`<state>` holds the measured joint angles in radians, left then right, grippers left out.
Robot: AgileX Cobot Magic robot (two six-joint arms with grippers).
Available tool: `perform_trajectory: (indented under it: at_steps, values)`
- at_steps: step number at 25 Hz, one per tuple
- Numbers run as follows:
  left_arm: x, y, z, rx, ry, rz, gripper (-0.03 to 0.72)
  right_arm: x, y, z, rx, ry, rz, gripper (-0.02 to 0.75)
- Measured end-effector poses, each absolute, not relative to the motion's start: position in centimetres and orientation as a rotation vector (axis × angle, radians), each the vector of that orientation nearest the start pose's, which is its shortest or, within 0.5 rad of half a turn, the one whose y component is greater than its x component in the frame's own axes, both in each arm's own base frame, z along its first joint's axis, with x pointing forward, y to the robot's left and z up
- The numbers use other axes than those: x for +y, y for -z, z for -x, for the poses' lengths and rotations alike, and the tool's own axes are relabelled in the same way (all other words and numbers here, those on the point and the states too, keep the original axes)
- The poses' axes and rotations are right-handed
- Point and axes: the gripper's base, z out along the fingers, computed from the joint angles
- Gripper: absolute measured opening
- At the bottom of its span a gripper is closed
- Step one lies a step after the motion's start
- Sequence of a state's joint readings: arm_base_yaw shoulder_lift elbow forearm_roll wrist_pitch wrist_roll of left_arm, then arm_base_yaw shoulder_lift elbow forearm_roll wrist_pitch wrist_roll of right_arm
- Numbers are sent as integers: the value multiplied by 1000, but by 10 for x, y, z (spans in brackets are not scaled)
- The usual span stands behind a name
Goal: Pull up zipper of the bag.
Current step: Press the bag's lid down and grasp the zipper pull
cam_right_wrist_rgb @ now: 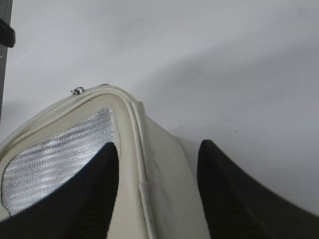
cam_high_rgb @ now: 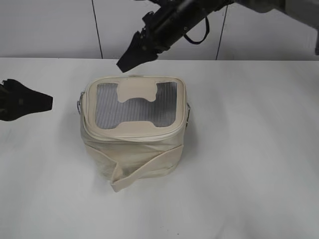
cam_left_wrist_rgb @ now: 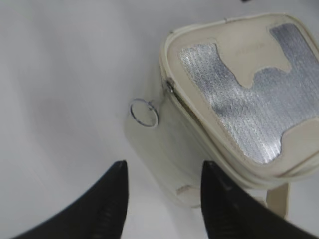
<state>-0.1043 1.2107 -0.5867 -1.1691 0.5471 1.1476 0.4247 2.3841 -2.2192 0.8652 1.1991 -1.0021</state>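
Note:
The cream bag (cam_high_rgb: 130,149) stands mid-table, its grey mesh top panel (cam_high_rgb: 107,112) facing up. The zipper (cam_high_rgb: 132,138) runs round the panel edge. One silver slider sits at the left corner (cam_high_rgb: 79,104), another at the right (cam_high_rgb: 188,108). My left gripper (cam_high_rgb: 48,101) is open and empty, left of the bag and apart from it. In the left wrist view its jaws (cam_left_wrist_rgb: 164,169) face the bag's side (cam_left_wrist_rgb: 164,149), below the ring pull (cam_left_wrist_rgb: 144,112). My right gripper (cam_high_rgb: 124,63) hovers above the bag's far edge. Its jaws (cam_right_wrist_rgb: 159,147) are open above the middle of that edge.
The white table (cam_high_rgb: 249,149) carries only the bag. The flat cream strap (cam_high_rgb: 144,169) hangs across the bag's front and ends on the table. A white wall with dark seams (cam_high_rgb: 97,30) stands behind the table.

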Motion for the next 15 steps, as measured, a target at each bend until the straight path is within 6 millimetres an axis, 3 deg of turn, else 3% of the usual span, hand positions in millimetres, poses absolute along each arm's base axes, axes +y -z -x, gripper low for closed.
perform_trajectory:
  at_steps: [5,15]
  values:
    - [-60,-227,-235,2264,627,-374,363,290,-211,-433,2046,-1040,1440,411]
    - [-57,-226,-238,2259,630,-374,363,312,-191,-425,2075,-1107,1450,403]
